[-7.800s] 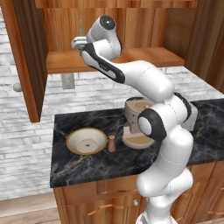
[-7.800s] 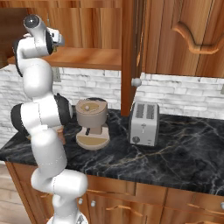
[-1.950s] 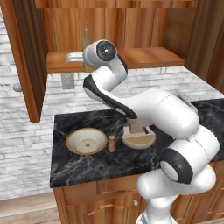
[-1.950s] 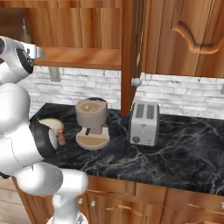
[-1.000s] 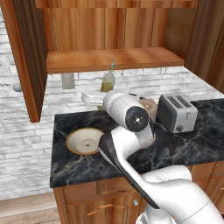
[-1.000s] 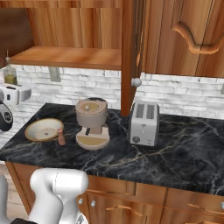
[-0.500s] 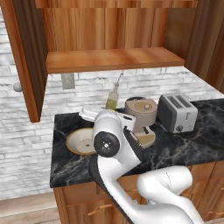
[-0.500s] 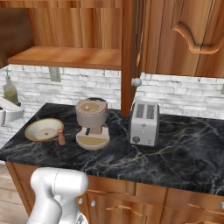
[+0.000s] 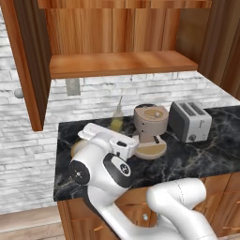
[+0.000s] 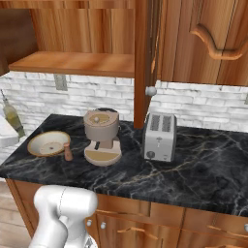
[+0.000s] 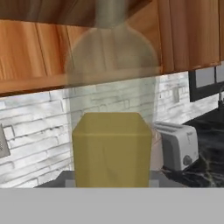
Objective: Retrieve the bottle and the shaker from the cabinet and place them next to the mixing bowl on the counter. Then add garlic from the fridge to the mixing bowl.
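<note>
Left base view: the white arm bends low across the front-left part of the black marble counter [image 9: 206, 154], its bulky joints covering much of that corner. Just past the arm's hand, the bottle [image 9: 117, 119] stands upright with yellow liquid in its lower half and a thin neck rising against the white brick wall. A sliver of the mixing bowl [image 9: 76, 148] shows at the counter's left edge, mostly hidden by the arm. A coffee machine [image 9: 150, 129] sits mid-counter toward the back, and a toaster [image 9: 189, 121] stands near the right end. The cabinet shelf [image 9: 122, 63] above is bare wood, with the cabinet door [image 9: 28, 61] swung open on the left.

Right base view: the bottle [image 10: 11, 118] appears at the far left, beyond the counter's left edge and above a white piece of the arm. The mixing bowl [image 10: 48, 143] rests near the counter's left edge, and the shaker [image 10: 68, 151] stands just beside it on the right, close to the coffee machine. The toaster is further right, mid-counter.

Hand view: the bottle [image 11: 111, 131] looms directly ahead of the camera, clear glass above and yellow liquid below. The gripper's fingertips are hidden, but the bottle's place right against the hand shows the claw clenched around it.
</note>
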You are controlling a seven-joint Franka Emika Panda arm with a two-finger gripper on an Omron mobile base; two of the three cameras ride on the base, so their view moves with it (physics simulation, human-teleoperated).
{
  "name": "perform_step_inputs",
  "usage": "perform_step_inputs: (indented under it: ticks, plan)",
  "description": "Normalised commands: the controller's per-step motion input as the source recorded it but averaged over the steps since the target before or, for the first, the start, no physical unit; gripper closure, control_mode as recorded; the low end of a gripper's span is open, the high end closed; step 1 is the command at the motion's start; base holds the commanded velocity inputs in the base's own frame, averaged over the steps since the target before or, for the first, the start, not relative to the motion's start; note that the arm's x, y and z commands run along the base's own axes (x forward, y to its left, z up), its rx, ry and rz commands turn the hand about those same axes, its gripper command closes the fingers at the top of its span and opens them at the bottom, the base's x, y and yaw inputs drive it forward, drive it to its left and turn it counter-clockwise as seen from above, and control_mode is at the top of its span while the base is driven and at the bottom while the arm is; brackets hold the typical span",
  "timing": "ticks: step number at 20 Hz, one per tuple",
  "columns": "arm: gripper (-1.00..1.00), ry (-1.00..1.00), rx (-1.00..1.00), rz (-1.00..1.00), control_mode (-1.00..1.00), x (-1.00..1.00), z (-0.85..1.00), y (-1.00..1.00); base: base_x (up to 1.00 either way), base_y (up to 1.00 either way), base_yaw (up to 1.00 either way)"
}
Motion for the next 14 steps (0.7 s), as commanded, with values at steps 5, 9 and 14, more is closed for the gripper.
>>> perform_step_inputs:
  ticks: [5, 9, 14]
  plan:
    - [1.00, 0.00, -0.08, -0.22, -1.00, 0.00, -0.35, 0.00, 0.00, 0.00, 0.00]
    - [1.00, 0.03, -0.01, -0.18, -1.00, 0.01, -0.30, 0.01, 0.00, 0.00, 0.00]
    - [1.00, 0.02, 0.00, -0.09, -1.00, 0.07, -0.32, 0.08, 0.00, 0.00, 0.00]
